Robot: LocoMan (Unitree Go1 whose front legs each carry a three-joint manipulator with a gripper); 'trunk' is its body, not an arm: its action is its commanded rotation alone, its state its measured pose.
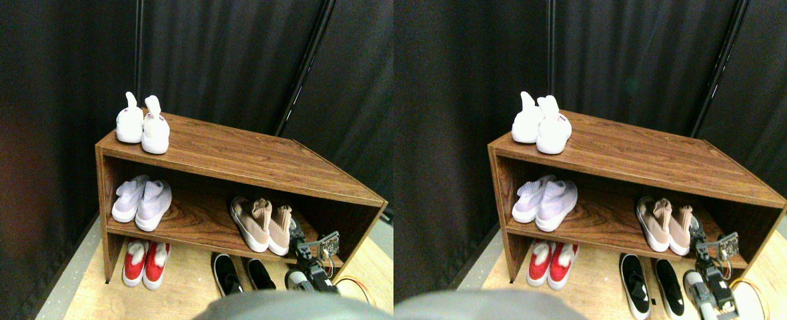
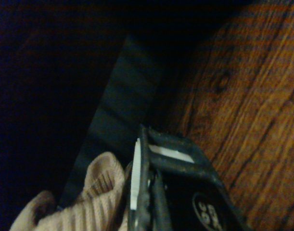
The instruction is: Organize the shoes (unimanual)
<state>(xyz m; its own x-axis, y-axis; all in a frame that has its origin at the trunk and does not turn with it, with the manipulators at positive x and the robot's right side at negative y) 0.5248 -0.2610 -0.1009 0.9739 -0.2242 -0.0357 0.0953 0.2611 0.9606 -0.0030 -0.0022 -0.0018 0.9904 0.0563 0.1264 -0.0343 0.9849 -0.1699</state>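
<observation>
Now the gripper (image 1: 296, 235) sits at the 3 o'clock side of the dusty-pink shoes (image 1: 261, 223) on the middle shelf (image 1: 200, 223), against the right one's knit collar (image 2: 96, 192); whether its jaws grip cannot be told. Black slip-ons (image 1: 240, 273) lie on the floor (image 1: 180, 290) below.

The gripper (image 2: 151, 192) frame sits against a pink knit shoe (image 2: 89, 202) over wood shelf (image 2: 252, 106).

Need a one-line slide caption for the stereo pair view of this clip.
Right gripper reaches the dusty-pink shoes on the wooden rack's middle shelf, beside a pale-lavender pair.
</observation>
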